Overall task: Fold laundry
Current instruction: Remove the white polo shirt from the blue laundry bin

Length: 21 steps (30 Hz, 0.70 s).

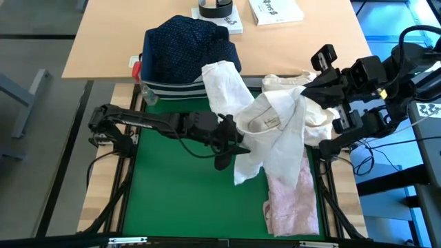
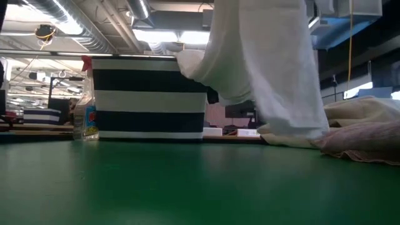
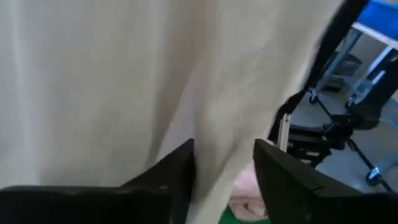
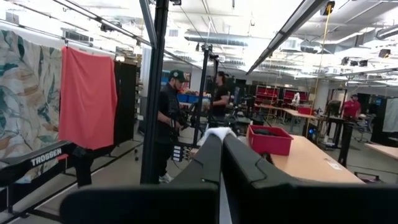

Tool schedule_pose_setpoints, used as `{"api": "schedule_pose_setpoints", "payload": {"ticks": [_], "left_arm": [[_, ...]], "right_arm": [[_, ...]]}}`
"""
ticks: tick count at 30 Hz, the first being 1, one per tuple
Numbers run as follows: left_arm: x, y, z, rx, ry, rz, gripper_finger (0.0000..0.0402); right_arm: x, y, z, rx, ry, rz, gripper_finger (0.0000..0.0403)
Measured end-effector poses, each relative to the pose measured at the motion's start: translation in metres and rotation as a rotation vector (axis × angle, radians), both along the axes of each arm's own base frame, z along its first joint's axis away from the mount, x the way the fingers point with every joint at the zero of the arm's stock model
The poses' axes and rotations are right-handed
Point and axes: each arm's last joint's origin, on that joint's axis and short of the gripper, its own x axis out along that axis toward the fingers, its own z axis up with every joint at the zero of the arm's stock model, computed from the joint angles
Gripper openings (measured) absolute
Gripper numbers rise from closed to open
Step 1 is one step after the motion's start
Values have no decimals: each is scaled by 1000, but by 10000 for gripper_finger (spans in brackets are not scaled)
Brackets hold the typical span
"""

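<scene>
Shirt between left tool fingers — lifted

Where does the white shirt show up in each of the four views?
High view: white shirt, centre-right, draped up between both arms.
Low view: hanging from the top, centre-right.
Left wrist view: fills the picture, between the fingers.
Right wrist view: cannot tell.
Shared landmark: striped bin.

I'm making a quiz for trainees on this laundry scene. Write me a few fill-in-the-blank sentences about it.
1. The right hand grips the white shirt, which hangs ___ the green mat.
2. The pale pink top lies on the mat's ___ side in the high view.
3. The navy dotted shirt sits in the ___ bin.

Missing words: above; right; striped
</scene>
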Motion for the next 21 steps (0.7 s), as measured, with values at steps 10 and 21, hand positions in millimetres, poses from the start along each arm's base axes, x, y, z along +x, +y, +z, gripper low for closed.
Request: {"api": "schedule_pose_setpoints", "payload": {"ticks": [10,21], "left_arm": [[-8,0,19,56,-9,-11,8],[-118,-16,143,149,-48,50,2]], "right_arm": [[4,1,-5,-22,48,-4,5],[2,0,-30,48,334,3,5]]}}
